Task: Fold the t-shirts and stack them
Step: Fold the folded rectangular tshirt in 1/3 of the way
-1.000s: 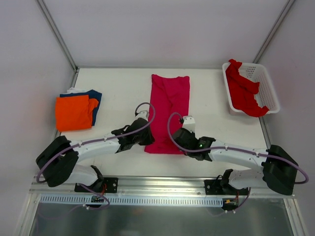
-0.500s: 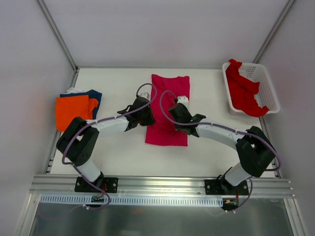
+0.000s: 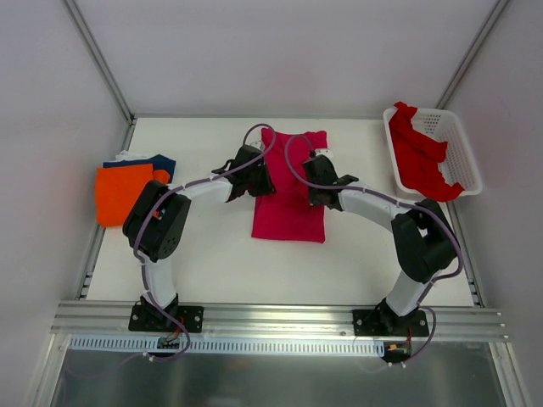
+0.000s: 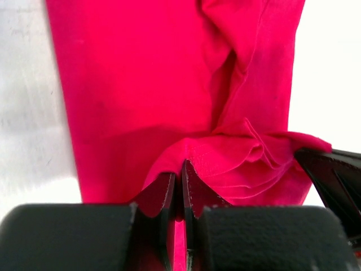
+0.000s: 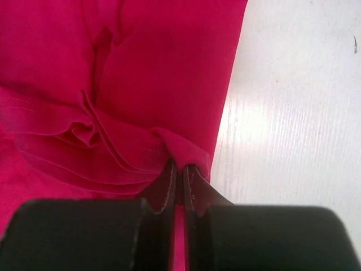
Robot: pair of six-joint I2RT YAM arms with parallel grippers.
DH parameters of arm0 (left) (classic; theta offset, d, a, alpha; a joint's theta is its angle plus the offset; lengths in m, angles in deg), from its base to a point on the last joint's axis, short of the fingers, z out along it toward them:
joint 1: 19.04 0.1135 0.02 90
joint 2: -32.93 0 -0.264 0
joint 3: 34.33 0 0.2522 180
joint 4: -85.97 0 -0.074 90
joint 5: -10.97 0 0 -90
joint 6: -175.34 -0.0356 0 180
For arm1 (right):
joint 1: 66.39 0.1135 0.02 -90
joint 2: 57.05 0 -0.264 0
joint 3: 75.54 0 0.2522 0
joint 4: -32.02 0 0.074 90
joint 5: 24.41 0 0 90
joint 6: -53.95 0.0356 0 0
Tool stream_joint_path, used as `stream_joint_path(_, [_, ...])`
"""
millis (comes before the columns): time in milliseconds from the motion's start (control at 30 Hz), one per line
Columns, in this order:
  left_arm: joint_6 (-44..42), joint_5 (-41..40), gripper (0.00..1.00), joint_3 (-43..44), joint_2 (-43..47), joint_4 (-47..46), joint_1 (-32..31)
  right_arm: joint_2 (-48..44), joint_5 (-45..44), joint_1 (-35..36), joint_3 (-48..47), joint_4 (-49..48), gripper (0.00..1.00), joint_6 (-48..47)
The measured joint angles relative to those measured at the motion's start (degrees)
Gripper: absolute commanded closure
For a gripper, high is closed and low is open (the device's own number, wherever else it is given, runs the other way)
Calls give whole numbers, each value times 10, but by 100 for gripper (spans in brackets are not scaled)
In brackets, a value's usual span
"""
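Observation:
A magenta t-shirt [image 3: 288, 216] lies lengthwise in the middle of the table, its near part doubled back over itself. My left gripper [image 3: 263, 176] is shut on the left corner of the lifted hem [image 4: 225, 161], the cloth pinched between the fingers [image 4: 181, 169]. My right gripper [image 3: 312, 178] is shut on the right corner of the same hem [image 5: 180, 172]. Bunched folds of the shirt [image 5: 84, 132] hang between the two grippers. An orange folded t-shirt [image 3: 123, 193] lies on a navy one [image 3: 163, 161] at the left. A brighter red t-shirt [image 3: 420, 157] spills from the basket.
A white lattice basket [image 3: 462, 148] stands at the table's far right corner. Bare white table [image 5: 293, 113] lies right of the magenta shirt. The right gripper's black body [image 4: 333, 169] shows at the right edge of the left wrist view. Metal frame rails border the table.
Both grippers have moved from the near end of the magenta shirt toward the far end, carrying its hem over the cloth. The shirt's visible length has shortened.

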Motion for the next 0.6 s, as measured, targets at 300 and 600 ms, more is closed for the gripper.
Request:
stream_joint_path(300, [-8, 19, 100, 33, -31, 7, 30, 74, 33, -32, -75, -2, 99, -17])
stream_joint_path(600, [-11, 27, 100, 44, -35, 12, 49, 107, 44, -42, -105, -2, 97, -23])
